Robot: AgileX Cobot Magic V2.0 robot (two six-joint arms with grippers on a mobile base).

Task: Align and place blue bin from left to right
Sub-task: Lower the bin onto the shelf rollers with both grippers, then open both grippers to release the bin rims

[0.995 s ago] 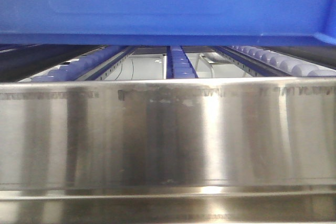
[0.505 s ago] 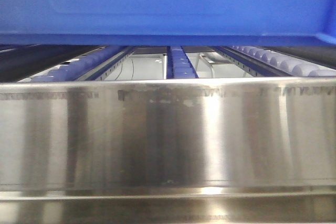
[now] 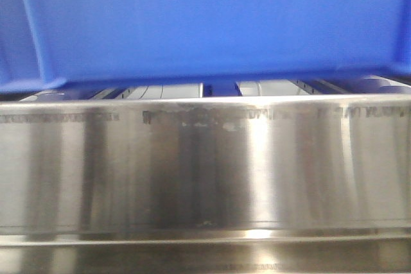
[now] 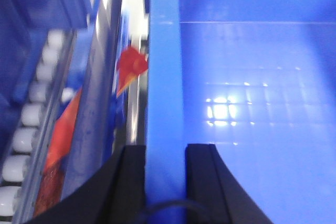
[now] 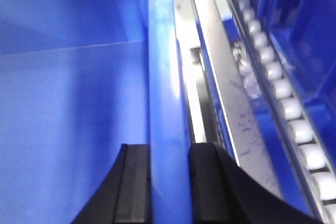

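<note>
Blue bin (image 3: pixel 212 24): fills upper front view, just above steel panel (image 3: pixel 205 171), bottom edge slanting lower toward view's left.
Left tool (image 4: pixel 165 153): clamped on bin rim, one black finger each side of wall.
Right tool (image 5: pixel 169 153): clamped likewise on opposite rim.
White roller tracks (image 5: pixel 294 108) run beside bin.
Orange-red scrap (image 4: pixel 131 66) near left rim; identity unclear.

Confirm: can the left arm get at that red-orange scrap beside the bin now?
Probably not. The left end effector is shut on the rim of the blue bin, so it is occupied. The red-orange scrap lies outside the bin, by the metal rail; the arm would have to let go first.
</note>
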